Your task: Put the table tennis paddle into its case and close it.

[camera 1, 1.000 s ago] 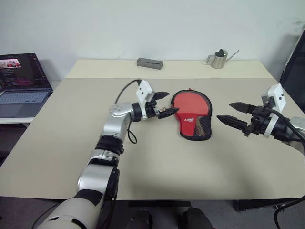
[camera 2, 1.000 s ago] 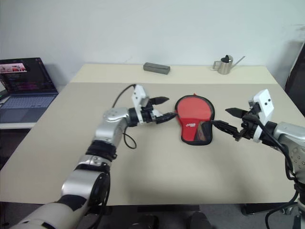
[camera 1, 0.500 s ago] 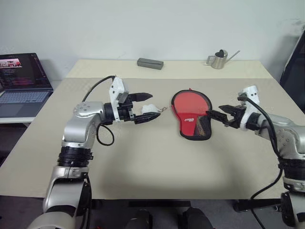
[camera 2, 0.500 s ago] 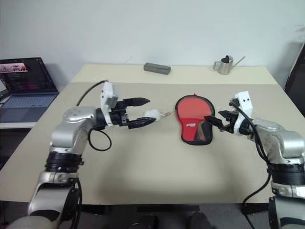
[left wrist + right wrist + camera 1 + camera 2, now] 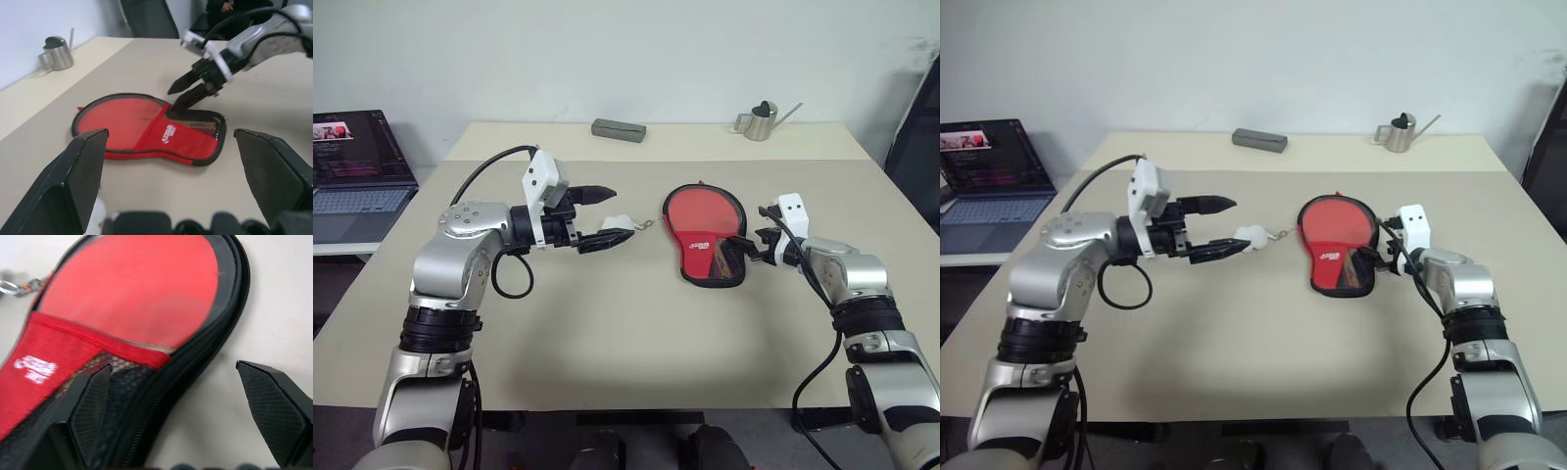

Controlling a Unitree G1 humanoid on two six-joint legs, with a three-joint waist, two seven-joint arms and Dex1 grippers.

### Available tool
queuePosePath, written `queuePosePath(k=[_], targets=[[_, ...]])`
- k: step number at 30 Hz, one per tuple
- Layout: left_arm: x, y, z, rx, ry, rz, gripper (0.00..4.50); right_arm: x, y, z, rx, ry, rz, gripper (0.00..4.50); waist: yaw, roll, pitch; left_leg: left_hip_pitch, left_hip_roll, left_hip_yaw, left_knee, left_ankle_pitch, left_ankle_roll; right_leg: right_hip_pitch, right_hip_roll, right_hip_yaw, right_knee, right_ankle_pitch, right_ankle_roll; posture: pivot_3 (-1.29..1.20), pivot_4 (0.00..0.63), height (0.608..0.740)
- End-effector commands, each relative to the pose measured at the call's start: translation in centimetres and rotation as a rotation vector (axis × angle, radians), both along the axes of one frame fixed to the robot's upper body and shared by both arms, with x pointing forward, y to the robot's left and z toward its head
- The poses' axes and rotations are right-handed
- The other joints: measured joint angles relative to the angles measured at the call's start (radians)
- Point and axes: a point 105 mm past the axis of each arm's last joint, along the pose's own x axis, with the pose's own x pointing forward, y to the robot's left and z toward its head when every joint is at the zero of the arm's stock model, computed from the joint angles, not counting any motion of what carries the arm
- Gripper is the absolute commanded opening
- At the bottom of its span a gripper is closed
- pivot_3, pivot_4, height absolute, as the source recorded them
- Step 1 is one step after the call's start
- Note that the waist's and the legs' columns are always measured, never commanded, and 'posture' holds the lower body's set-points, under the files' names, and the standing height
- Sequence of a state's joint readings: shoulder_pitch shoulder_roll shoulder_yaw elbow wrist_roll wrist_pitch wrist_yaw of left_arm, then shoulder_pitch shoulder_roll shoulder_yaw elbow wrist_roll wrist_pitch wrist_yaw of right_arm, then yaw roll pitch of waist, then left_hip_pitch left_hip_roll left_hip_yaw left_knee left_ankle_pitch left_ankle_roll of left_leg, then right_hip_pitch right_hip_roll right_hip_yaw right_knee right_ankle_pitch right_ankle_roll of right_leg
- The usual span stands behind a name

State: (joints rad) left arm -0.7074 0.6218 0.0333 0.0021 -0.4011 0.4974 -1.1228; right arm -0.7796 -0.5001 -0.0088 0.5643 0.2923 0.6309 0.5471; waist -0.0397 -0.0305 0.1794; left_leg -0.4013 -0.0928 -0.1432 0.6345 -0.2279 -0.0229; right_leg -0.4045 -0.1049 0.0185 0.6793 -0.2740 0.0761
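Now the left pincer [image 5: 615, 211] sits further to the left of the case [image 5: 701, 257] than a second ago, when its tips were just beside the rim; its jaws stand wide apart, gripping nothing, though the white pom-pom [image 5: 619, 222] rests against its lower finger and has travelled with it, its short chain stretched back towards the case; I judge the zip has been tugged along rather than properly closed; right of that pincer the case lies flat on the table [image 5: 607, 333], and the table tennis paddle [image 5: 707, 208] appears to lie inside it, its red face uncovered at the round end, its handle hidden beneath the red cloth and mesh pocket; further right, the right pincer [image 5: 751, 251] has come forward and down from well off the case to its mesh-pocket edge; it too is released, one finger over the mesh, the other over bare table; it looks set to pin that edge while the zip is drawn.
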Motion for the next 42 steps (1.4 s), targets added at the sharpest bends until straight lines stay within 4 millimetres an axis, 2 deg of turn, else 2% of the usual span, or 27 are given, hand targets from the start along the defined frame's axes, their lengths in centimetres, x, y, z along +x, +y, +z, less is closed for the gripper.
queuePosePath(k=[1, 7, 15, 22, 28, 31, 38, 42], targets=[[-0.5, 0.0, 1.1, 0.003, -0.041, -0.011, 4.5, 0.6, 0.5, 0.9, -0.016, -0.043, 0.037, 4.46, -0.002, 0.0, 0.0, 0.0, 0.0, 0.0, 0.0, 0.0, 0.0, 0.0, 0.0, 0.0, 0.0, 0.0, 0.0, 0.0, 0.15, 0.74], [-0.4, -0.1, 1.0, 0.003, -0.041, -0.017, 4.5, 0.7, 1.2, -0.5, -0.06, -0.008, 0.082, 4.46, -0.014, 0.0, 0.0, 0.0, 0.0, 0.0, 0.0, 0.0, 0.0, 0.0, 0.0, 0.0, 0.0, 0.0, 0.0, 0.0, 0.15, 0.74], [-0.3, -0.3, 0.8, 0.002, -0.038, -0.02, 4.5, 1.6, 3.0, -0.5, -0.023, 0.009, 0.121, 4.46, -0.029, 0.0, 0.0, 0.002, 0.002, 0.002, 0.0, 0.0, 0.0, 0.0, 0.002, 0.002, 0.0, 0.001, -0.002, 0.0, 0.15, 0.74], [-0.2, -0.2, 0.7, -0.001, -0.037, -0.014, 4.5, 2.1, 3.0, -0.1, 0.058, 0.049, 0.085, 4.46, -0.044, 0.0, 0.0, 0.002, 0.004, 0.003, 0.0, 0.0, 0.0, 0.0, 0.003, 0.003, 0.001, 0.003, -0.003, 0.0, 0.15, 0.74], [0.0, -0.1, 0.5, 0.001, -0.036, -0.009, 4.5, 2.1, 2.7, -0.7, 0.006, 0.061, 0.08, 4.46, -0.044, 0.0, 0.0, 0.002, 0.003, 0.003, 0.0, 0.0, 0.0, 0.0, 0.003, 0.003, 0.001, 0.003, -0.003, 0.0, 0.15, 0.74], [0.0, -0.2, 0.4, 0.001, -0.036, -0.01, 4.5, 2.1, 2.9, -1.1, -0.025, 0.058, 0.085, 3.88, -0.044, 0.0, 0.0, 0.002, 0.003, 0.003, 0.0, 0.0, 0.0, 0.0, 0.003, 0.004, 0.001, 0.003, -0.003, 0.0, 0.15, 0.74], [0.0, -0.3, 0.2, 0.004, -0.036, -0.013, 4.5, 2.1, 4.0, -1.2, -0.042, 0.059, 0.112, 1.59, -0.044, 0.0, 0.0, 0.003, 0.004, 0.004, 0.0, 0.0, 0.0, 0.0, 0.004, 0.005, 0.001, 0.005, -0.003, 0.0, 0.15, 0.74], [0.0, -0.3, 0.2, 0.004, -0.036, -0.011, 4.5, 2.2, 4.3, -1.1, -0.04, 0.054, 0.108, 0.48, -0.044, 0.0, 0.0, 0.004, 0.005, 0.005, 0.001, 0.001, -0.001, 0.0, 0.005, 0.006, 0.001, 0.008, -0.003, 0.0, 0.15, 0.74]])
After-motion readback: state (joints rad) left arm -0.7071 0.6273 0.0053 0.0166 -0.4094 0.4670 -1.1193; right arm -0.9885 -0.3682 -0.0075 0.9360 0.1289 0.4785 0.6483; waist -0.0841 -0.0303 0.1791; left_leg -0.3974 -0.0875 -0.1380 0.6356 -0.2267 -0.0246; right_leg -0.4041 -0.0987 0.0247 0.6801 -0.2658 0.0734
